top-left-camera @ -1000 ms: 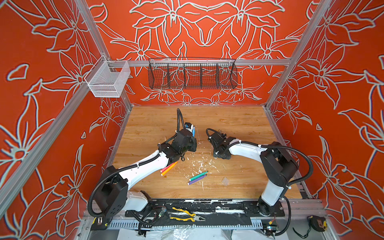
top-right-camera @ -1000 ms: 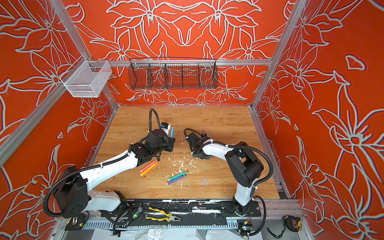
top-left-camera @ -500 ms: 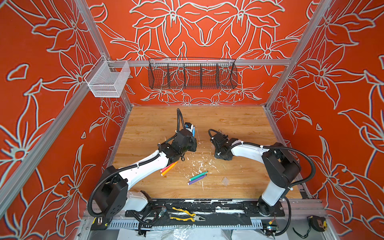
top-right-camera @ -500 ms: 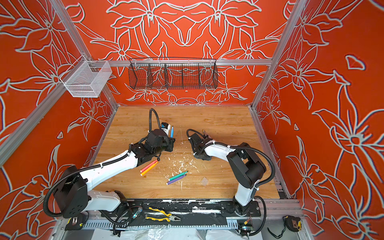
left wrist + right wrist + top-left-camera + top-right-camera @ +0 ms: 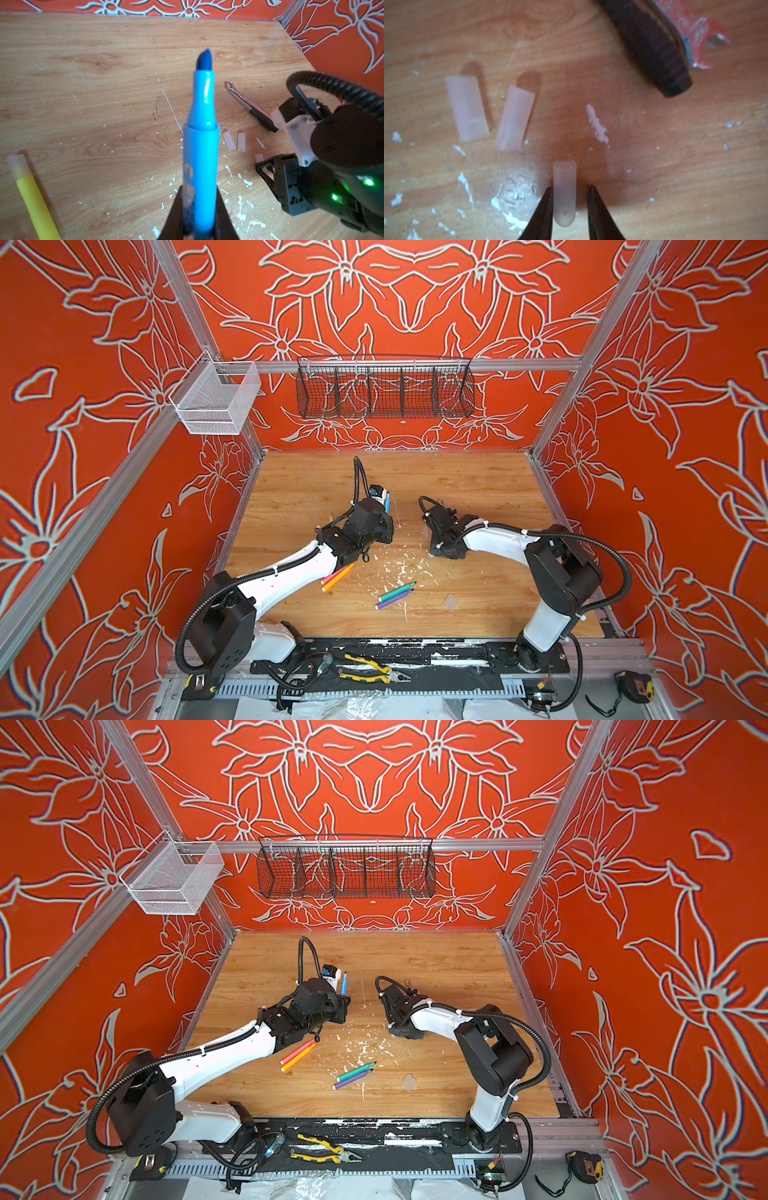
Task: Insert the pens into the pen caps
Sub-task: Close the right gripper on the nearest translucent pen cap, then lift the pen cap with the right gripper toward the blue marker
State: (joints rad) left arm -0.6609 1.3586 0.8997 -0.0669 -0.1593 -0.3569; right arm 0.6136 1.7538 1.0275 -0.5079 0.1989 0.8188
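Note:
My left gripper (image 5: 199, 192) is shut on the blue pen (image 5: 200, 145), whose uncapped tip points up and away; in both top views the blue pen (image 5: 387, 502) (image 5: 344, 982) stands above the table's middle. My right gripper (image 5: 569, 187) is low at the table, its open jaws either side of a lying clear pen cap (image 5: 564, 191). One finger touches the cap and the other stands just off it. Two more pen caps (image 5: 467, 108) (image 5: 515, 118) lie beside it. Pink-red and orange pens (image 5: 337, 576), a green pen (image 5: 397, 591) and a purple pen (image 5: 394, 600) lie nearer the front. A capped yellow pen (image 5: 35, 201) lies by the left arm.
A dark-handled wrench (image 5: 650, 47) lies just beyond the caps. White flecks (image 5: 401, 568) dot the wooden table (image 5: 478, 489). A clear cap (image 5: 450, 602) lies front right. Yellow-handled pliers (image 5: 374, 670) rest on the front rail. Wire baskets (image 5: 384, 387) (image 5: 216, 400) hang on the back and left walls.
My right gripper's jaws have drawn in around the pen cap, and that gripper has shifted slightly. The left arm with the blue pen has stayed still.

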